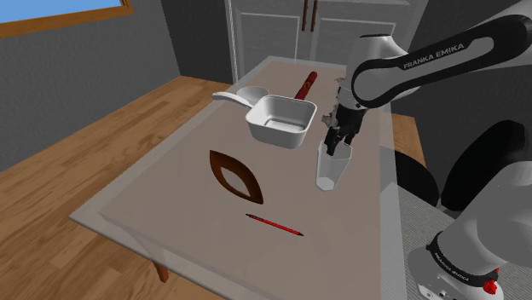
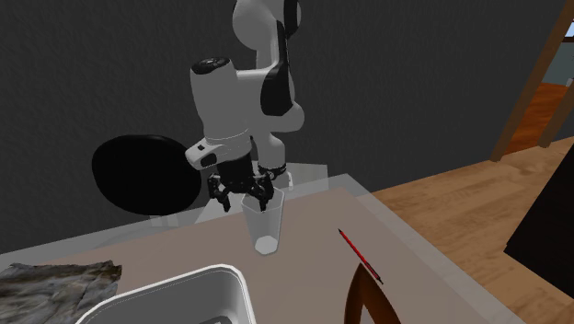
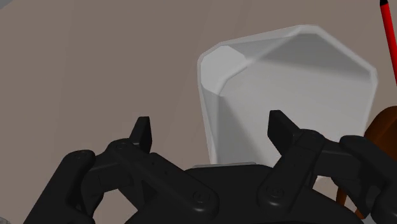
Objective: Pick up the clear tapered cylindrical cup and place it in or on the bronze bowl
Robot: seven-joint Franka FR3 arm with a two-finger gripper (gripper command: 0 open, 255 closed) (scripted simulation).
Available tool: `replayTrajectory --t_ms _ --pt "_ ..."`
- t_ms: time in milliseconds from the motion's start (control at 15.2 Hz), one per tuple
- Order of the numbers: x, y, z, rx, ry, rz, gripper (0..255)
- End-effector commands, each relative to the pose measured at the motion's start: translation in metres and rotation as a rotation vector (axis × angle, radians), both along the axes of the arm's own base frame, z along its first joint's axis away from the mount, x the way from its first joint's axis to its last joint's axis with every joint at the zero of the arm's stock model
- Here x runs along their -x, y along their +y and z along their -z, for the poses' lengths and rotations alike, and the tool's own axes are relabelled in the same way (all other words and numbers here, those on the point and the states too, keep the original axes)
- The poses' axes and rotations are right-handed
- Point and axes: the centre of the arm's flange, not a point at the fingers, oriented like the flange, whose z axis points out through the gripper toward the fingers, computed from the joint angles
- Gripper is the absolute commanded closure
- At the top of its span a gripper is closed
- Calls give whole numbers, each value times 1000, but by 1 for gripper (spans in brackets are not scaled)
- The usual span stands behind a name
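The clear tapered cup [image 1: 330,168] stands upright on the beige table, toward the shoulder view's right. My black gripper [image 1: 338,141] hovers right at its rim, open. In the wrist view the gripper [image 3: 211,129] has one fingertip outside the pale cup [image 3: 286,83] and the other over its mouth, so they straddle one side of the rim without clasping it. The second exterior view shows the gripper [image 2: 244,190] just above the cup [image 2: 265,224]. The brown bowl [image 1: 234,175], a leaf-shaped dish, lies on the table to the cup's left in the shoulder view; its edge also shows as the bowl [image 2: 368,299] [image 3: 382,130].
A white square pan [image 1: 281,119] sits behind the cup, with a white ladle [image 1: 239,96] and a red-handled tool [image 1: 305,83] beyond it. A red pen [image 1: 274,224] lies near the table's front edge. A crumpled grey cloth [image 2: 55,276] lies beside the pan.
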Motion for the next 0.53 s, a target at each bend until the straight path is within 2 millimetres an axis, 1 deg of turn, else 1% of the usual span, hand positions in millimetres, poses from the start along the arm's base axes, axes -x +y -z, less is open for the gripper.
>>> replayTrajectory --t_ms 0,66,132,462 --pt "0 0 0 0 0 0 0" --pt "0 0 0 0 0 0 0" --pt "0 0 0 0 0 0 255" --pt "0 0 0 0 0 0 255"
